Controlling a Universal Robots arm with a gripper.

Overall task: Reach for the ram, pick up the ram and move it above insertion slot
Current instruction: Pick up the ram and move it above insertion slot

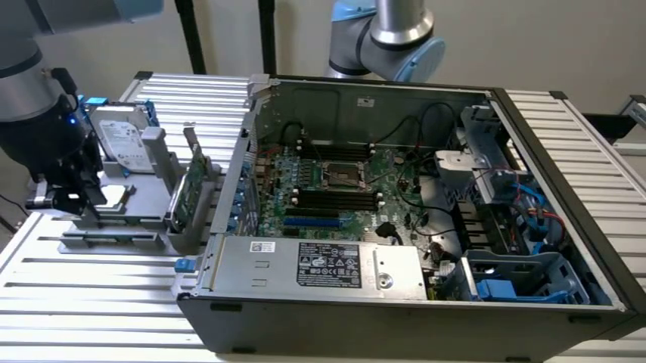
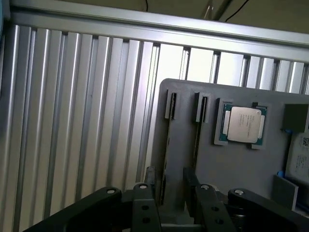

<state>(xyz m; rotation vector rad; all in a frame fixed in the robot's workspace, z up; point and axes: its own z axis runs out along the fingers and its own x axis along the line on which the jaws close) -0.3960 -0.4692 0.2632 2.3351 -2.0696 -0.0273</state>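
reach nearly done | we see the tool [image 2: 169, 174] open, holding nothing, astride the ram [image 2: 167, 145] (edge-on in its holder [image 2: 212, 159]) | pickup, move undone

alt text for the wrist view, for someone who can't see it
The open gripper hangs over a grey holder on a ribbed metal table, straddling one of two thin slots that seems to hold the ram edge-on. A square processor chip sits in a recess of the holder beside the slots.
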